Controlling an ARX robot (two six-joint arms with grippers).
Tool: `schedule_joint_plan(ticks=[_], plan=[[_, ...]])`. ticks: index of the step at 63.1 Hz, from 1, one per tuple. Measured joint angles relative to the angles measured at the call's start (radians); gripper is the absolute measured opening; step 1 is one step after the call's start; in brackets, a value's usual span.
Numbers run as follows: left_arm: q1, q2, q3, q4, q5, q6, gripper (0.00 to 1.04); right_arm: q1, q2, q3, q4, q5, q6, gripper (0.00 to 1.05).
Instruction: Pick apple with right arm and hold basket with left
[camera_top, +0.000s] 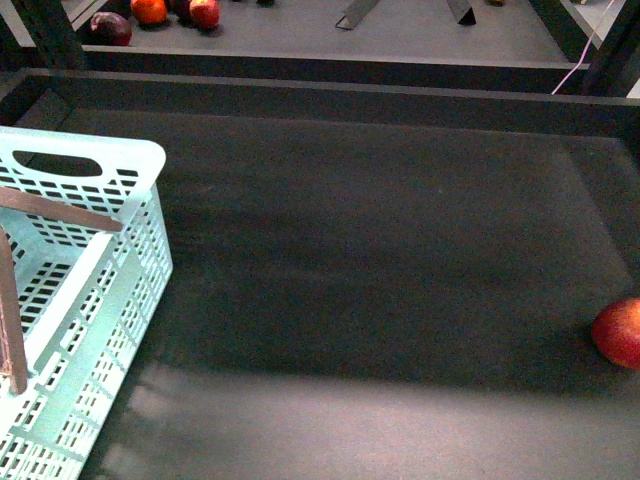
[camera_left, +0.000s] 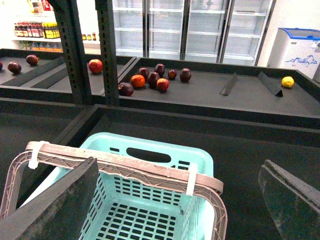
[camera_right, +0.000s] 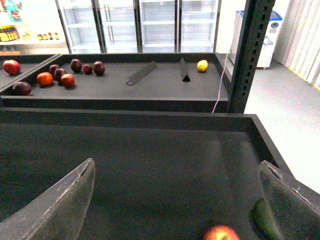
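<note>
Lying well apart: apple (camera_top: 620, 333), basket (camera_top: 135, 215).

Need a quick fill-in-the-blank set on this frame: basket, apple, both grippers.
1. In the front view the basket stands on the ___ side of the dark surface.
2. The apple lies on that surface, at the front view's ___ edge.
3. The right gripper is ___, with the apple not yet gripped.
4. The left gripper, open, hangs above the basket's brown ___.

Missing words: left; right; open; handle.

No legible text or labels.
</note>
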Motion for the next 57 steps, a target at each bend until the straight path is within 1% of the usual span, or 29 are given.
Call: schedule_joint_plan(ticks=[45,47,49,50,52,55,57], plan=[[0.000,0.000,0.000,0.000,0.000,0.000,0.98,0.000,0.000,0.000,0.000,0.000,0.000,0.96],[-0.011,0.011,0.006,-0.023,-0.040,-0.016,0.98,0.000,0.000,0.000,0.000,0.000,0.000,0.96],[-0.060,0.071,0.050,-0.137,-0.186,-0.091,0.98,0.000,0.000,0.000,0.000,0.000,0.000,0.96],[-0.071,0.093,0.063,-0.163,-0.222,-0.114,0.98,0.000,0.000,0.000,0.000,0.000,0.000,0.96],[-0.090,0.187,0.103,-0.232,-0.332,-0.206,0.98,0.000,0.000,0.000,0.000,0.001,0.000,0.96],[-0.081,0.287,0.125,-0.224,-0.387,-0.302,0.98,0.000,0.000,0.000,0.000,0.000,0.000,0.96],[-0.065,0.337,0.135,-0.197,-0.389,-0.354,0.98,0.000,0.000,0.000,0.000,0.001,0.000,0.96]])
